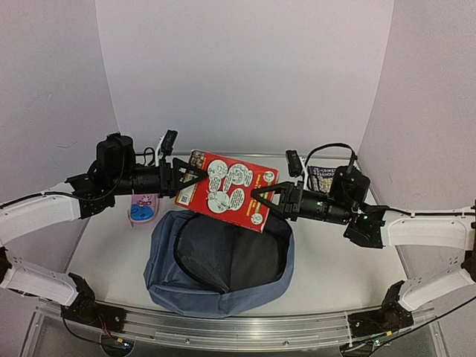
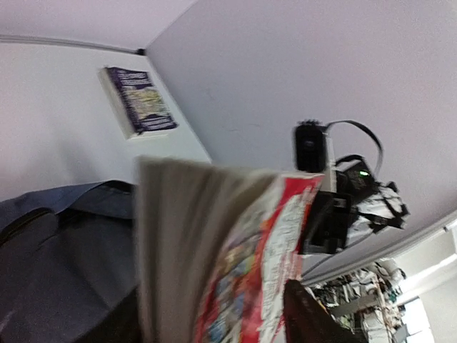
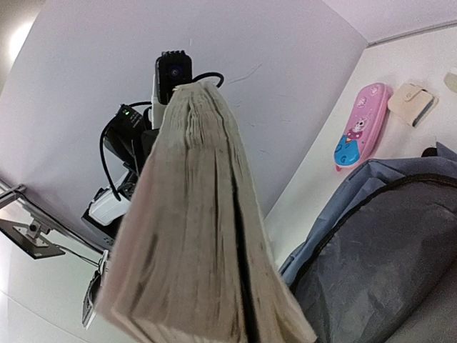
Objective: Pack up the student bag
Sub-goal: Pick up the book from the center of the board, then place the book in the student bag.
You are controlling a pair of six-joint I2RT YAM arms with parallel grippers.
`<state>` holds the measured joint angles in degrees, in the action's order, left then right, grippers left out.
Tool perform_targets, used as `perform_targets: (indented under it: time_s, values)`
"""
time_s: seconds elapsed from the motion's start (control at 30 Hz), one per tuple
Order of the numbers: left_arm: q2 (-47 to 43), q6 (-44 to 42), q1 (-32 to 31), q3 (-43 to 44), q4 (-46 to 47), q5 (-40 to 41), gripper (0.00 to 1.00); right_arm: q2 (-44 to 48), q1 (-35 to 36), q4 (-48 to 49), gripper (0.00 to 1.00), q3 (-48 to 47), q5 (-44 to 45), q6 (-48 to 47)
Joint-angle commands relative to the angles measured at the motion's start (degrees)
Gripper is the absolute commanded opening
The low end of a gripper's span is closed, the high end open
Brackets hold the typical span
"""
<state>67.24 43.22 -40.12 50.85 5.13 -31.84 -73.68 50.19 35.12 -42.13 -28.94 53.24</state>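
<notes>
A thick book with a red cover (image 1: 227, 190) hangs tilted in the air between my two arms, above the open mouth of the student bag (image 1: 169, 277). The bag is dusty blue and lies on the table with its dark lining showing. My left gripper (image 1: 191, 175) is at the book's left edge with its jaws apart around it; one dark finger (image 2: 314, 318) shows beside the cover (image 2: 285, 236). My right gripper (image 1: 262, 199) is shut on the book's right edge. The page block (image 3: 193, 229) fills the right wrist view and hides those fingers.
A pink and blue pencil case (image 1: 143, 210) lies left of the bag, with a small cream item (image 3: 413, 101) near it. A purple-covered book (image 1: 323, 178) lies at the back right by the wall. Walls close off the back and both sides.
</notes>
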Motion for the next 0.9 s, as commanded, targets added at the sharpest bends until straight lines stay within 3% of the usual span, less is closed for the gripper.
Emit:
perform_targets:
  time_s: [0.0,0.2,0.37,0.87]
  values:
    - [-1.40,0.25,0.22,-0.49,-15.41,14.10,0.78,4.55,-1.59,-11.94,0.00,-3.22,10.56,-5.63]
    - [-4.41,5.97,0.22,-5.61,-23.18,19.53,0.87,7.56,-5.86,-26.82,0.00,-5.14,12.92,-9.72]
    - [-4.01,9.70,0.23,-9.60,-23.14,17.90,0.80,9.98,-9.50,-28.89,0.00,-3.17,11.32,-9.29]
    - [2.69,11.14,0.48,-12.90,-16.08,15.47,0.64,13.00,-9.57,-29.14,0.00,-0.98,11.42,-7.52]
